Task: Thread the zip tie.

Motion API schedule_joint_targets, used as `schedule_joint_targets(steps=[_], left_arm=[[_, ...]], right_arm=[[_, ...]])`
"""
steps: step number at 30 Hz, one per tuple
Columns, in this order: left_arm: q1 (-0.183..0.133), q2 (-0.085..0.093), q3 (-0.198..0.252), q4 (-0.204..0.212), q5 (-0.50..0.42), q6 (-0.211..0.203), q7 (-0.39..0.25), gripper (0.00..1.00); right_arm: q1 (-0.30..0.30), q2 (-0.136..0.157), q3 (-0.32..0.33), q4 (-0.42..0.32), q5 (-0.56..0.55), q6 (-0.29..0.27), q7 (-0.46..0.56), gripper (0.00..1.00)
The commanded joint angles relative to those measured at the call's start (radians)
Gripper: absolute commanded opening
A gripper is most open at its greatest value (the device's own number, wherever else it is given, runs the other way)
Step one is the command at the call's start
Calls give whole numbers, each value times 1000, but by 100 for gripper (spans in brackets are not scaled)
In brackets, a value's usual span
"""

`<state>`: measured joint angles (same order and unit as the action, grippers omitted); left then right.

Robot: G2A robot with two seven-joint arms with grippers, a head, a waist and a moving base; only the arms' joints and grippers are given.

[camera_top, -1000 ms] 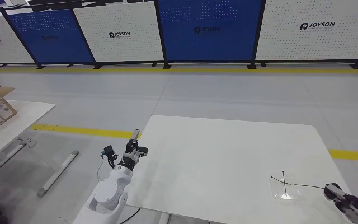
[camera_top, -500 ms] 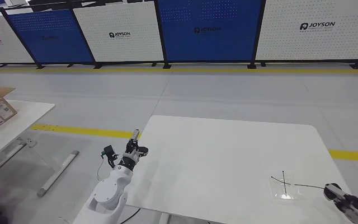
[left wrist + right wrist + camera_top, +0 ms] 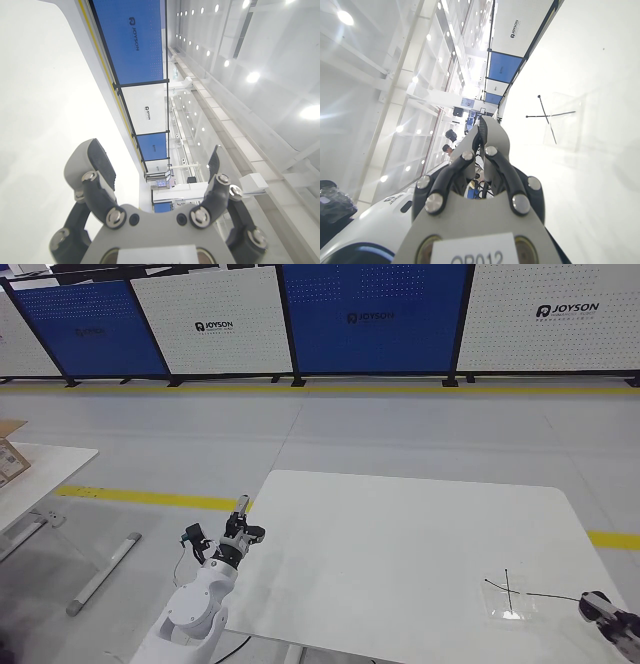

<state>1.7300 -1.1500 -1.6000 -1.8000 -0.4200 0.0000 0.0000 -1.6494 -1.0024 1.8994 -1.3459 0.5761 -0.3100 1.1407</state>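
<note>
Two black zip ties lie crossed on a clear plastic sheet near the table's front right corner; the right wrist view shows the zip ties crossed on that sheet. A thin black strand runs from the sheet toward my right gripper. That gripper is shut, beside the table's right edge; whether it pinches the strand I cannot tell. My left gripper stands open at the table's left edge, and the left wrist view shows this gripper with nothing between its fingers.
The white table is bare apart from the sheet. Another table with a cardboard box stands far left. Blue and white pegboard panels line the back across open floor.
</note>
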Motion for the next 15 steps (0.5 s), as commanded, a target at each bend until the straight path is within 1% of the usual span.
schedule_joint_targets(steps=[1,3,5,8,10,12,15], left_arm=[[0,0,0,0,0,0,0,100],[0,0,0,0,0,0,0,100],[0,0,0,0,0,0,0,100],[0,0,0,0,0,0,0,100],[0,0,0,0,0,0,0,100],[0,0,0,0,0,0,0,100],[0,0,0,0,0,0,0,100]], right_arm=[[0,0,0,0,0,0,0,0],[0,-1,-4,-20,-2,1,-23,0],[-9,-3,1,-45,20,-24,-24,0],[-20,-5,0,-93,67,-30,8,0],[-22,-5,-12,-135,21,-29,-4,0],[-17,-6,-43,-175,-49,-10,-47,0],[-17,-6,-43,-175,-49,-10,-47,0]])
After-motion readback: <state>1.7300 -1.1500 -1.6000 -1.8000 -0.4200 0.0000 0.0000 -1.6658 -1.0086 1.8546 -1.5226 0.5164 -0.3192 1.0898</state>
